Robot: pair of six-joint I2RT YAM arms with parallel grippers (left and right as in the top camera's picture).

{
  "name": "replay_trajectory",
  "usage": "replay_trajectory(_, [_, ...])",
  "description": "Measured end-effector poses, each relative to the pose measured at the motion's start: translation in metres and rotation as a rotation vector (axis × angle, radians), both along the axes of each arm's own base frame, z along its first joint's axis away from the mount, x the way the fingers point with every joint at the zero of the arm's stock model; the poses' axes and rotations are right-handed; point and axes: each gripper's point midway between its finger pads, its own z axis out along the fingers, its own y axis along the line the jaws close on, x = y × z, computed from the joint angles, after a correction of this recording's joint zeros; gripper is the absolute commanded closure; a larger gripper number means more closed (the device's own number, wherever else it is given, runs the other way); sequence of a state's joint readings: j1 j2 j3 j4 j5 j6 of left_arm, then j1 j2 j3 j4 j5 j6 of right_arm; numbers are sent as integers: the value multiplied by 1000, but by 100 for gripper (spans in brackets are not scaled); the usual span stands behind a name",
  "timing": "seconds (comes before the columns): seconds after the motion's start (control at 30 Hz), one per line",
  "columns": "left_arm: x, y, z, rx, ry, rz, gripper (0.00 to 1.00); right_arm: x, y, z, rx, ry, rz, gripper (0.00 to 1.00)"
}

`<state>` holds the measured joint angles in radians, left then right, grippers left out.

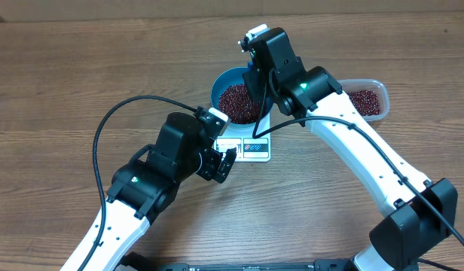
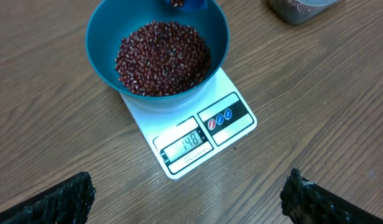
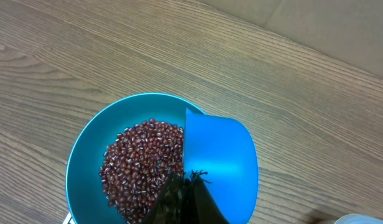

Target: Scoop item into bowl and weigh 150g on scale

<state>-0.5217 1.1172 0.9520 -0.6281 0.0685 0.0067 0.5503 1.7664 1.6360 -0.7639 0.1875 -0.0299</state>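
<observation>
So the beans are mostly sitting in the blue bowl, a loose dark red-brown heap covering the bottom and creeping up the walls a bit. The bowl is parked on the far part of the white scale and is wider than it, so it hangs over the edges. The near strip of the scale pokes out from under the bowl, and the display there reads 148.

My right gripper is clamped tight on the little blue scoop, which I'm holding over the far right side of the bowl, above the rim. From my left wrist view you can just catch a few beans in it at the top edge of the picture.

Off to the right of the bowl, not touching it, is the clear plastic tub, with more of the same beans inside.

My left gripper is spread wide with nothing in it, hanging over the wooden table on the near side of the scale, just beside its front left corner, camera looking right at the display.
</observation>
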Motion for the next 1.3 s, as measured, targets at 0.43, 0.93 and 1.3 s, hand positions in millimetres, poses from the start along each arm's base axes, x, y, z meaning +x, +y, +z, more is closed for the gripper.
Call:
replay_trajectory(0.43, [1, -1, -7, 13, 22, 0, 0, 0, 1, 0, 2, -1, 2, 96])
replay_trajectory(0.93, [2, -1, -7, 12, 20, 0, 0, -7, 9, -2, -9, 8, 23, 96])
replay_trajectory(1.3, [2, -1, -7, 12, 20, 0, 1, -8, 17, 2, -5, -16, 33, 96])
